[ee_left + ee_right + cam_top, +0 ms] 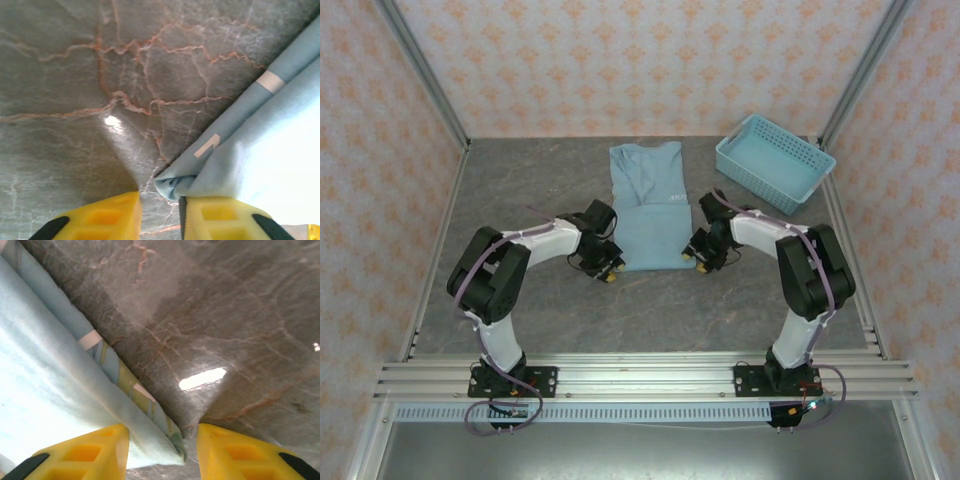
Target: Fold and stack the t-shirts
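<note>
A grey table [520, 185] of marbled stone pattern, threaded with rust-coloured veins, fills the middle of the top view. 2 things lie on it. A light teal-blue t-shirt [648, 210] is spread flat at the centre, its lower part doubled into a wider rectangle, with white lettering at the fold's right end. A light-blue lattice basket [775, 160] sits at the upper right, apart from the cloth. In the wrist views the shirt's layered corners rest on the veined surface.
</note>
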Available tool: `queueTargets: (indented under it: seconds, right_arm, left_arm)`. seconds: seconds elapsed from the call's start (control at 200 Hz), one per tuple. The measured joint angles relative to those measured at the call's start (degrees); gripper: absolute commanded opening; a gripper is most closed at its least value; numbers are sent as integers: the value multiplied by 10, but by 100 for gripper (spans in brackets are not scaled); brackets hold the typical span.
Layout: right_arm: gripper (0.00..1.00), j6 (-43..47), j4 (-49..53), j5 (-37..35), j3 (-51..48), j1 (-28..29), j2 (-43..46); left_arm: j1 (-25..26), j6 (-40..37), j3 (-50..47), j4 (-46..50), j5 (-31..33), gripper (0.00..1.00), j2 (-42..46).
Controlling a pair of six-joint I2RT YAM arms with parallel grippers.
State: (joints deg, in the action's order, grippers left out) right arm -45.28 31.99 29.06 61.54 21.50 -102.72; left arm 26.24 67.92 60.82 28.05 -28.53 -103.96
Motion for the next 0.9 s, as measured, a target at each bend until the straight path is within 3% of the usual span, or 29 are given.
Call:
queueTargets:
  seconds: [0.065, 0.205, 0.545, 0.901]
  right_arm:
    - [13, -6, 17, -7, 5, -1, -4]
    - [0, -10, 7, -11, 14, 9, -7]
    - [0, 3, 57, -9, -3, 48, 15]
    - [0, 5, 171, 53, -142, 147, 174]
  left_arm:
    - [2, -1, 1, -26, 0, 0, -4]
    - [9, -7, 6, -87, 15, 0, -14]
    - [23, -85, -83, -33, 14, 0, 83]
    - [132, -121, -217, 40, -33, 0, 269]
